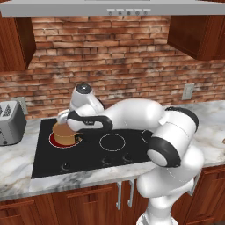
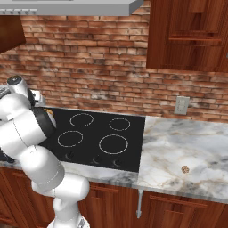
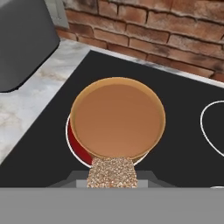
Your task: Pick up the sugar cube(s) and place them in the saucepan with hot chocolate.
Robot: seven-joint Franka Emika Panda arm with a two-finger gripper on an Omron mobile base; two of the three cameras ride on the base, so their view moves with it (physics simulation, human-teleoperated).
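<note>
Poised over the far left burner, the end effector (image 3: 113, 181) holds a sugar cube (image 3: 112, 172) pinched between its tips, just at the near rim of the saucepan with hot chocolate (image 3: 117, 118). In the left base view the saucepan (image 1: 64, 134) sits on a red glowing ring at the far left of the black cooktop (image 1: 96, 154), with the white arm stretched across to it.

Risk, as I judge it: the cube hangs at the pot's near edge rather than over its middle, so a release from here could let it strike the rim and bounce onto the glass, or land on the hot ring. Coming lower could knock the light pot off its burner.

A second sugar cube (image 2: 185, 169) lies on the desk (image 2: 187, 151) well to the right of the cooktop, near the front edge.

The held cube is grainy, speckled tan and white, blocky. The saucepan is round with a thin copper-orange wall and a smooth, flat, light brown surface inside. The cooktop is glossy black with thin white rings; the desk is veined marble. A grey toaster (image 1: 10, 123) with rounded corners stands left of the cooktop, before a rough brick wall (image 1: 114, 57).
</note>
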